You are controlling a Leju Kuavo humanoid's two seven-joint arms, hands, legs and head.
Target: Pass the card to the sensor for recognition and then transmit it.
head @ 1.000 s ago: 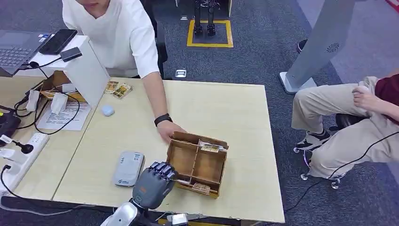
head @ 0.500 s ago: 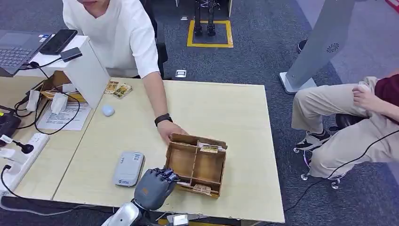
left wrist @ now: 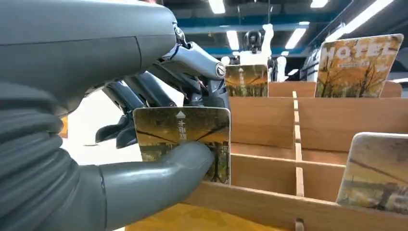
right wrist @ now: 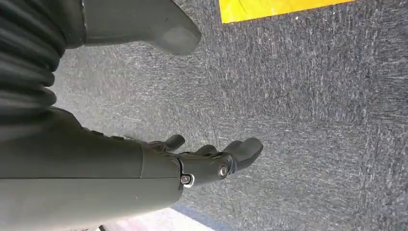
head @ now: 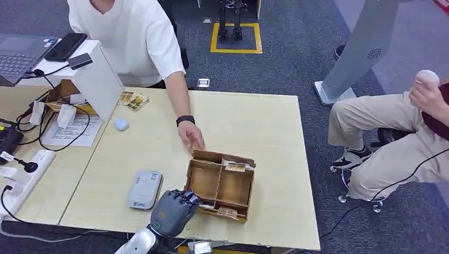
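Note:
My left hand [head: 172, 210] sits at the near-left corner of the brown compartment box [head: 221, 183] on the table. In the left wrist view its thumb [left wrist: 159, 175] and fingers pinch a gold-brown card [left wrist: 185, 137] just in front of the box's wall [left wrist: 269, 204]. More cards stand in the box [left wrist: 358, 65], [left wrist: 375, 171]. The grey-white card sensor [head: 144, 189] lies flat just left of the box and of my hand. My right hand [right wrist: 211, 159] hangs over dark carpet, fingers apart, holding nothing.
A person in white reaches a hand [head: 191, 135] to just beyond the box's far-left corner. Loose cards [head: 133, 99], a small pale object [head: 121, 124], a white stand [head: 98, 79], cables and a power strip [head: 21, 174] crowd the left. Another person [head: 392, 127] sits at the right.
The person's hand has drawn back off the box's far edge. My left hand has sunk slightly toward the near table edge. The seated person has raised a hand with a white object.

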